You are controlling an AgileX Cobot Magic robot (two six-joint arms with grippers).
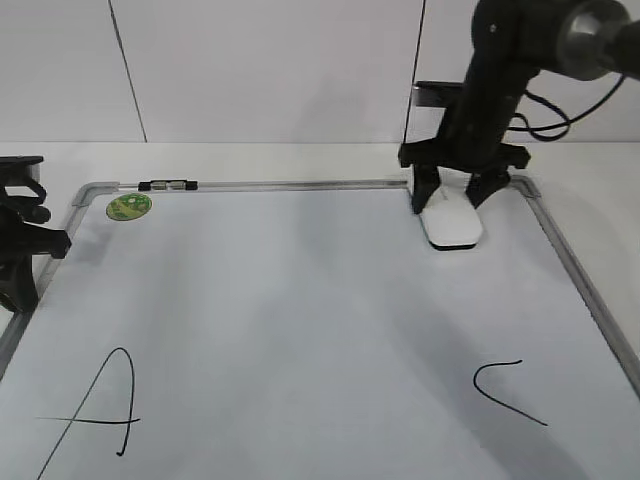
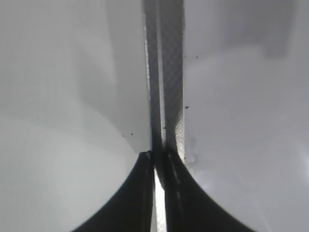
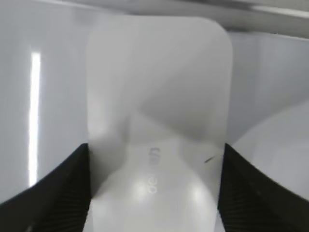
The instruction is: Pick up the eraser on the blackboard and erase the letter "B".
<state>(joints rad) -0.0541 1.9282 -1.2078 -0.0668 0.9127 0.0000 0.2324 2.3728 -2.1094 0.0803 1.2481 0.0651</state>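
Observation:
The white eraser [image 1: 452,228] is held over the blackboard [image 1: 300,300], a white board with a silver frame, near its far right corner. My right gripper [image 1: 455,197] holds the eraser with a finger against each long side. In the right wrist view the eraser [image 3: 159,96] fills the space between the two black fingers [image 3: 155,154], which touch its sides. No letter "B" shows on the board. My left gripper [image 1: 20,290] is shut and empty at the board's left edge. In the left wrist view its tips [image 2: 159,157] sit over the frame rail [image 2: 166,72].
A large black "A" [image 1: 95,410] is at the near left and a "C" [image 1: 505,390] at the near right. A round green magnet [image 1: 129,207] sits at the far left corner, with a small black clip [image 1: 168,185] on the top frame. A white wall stands behind.

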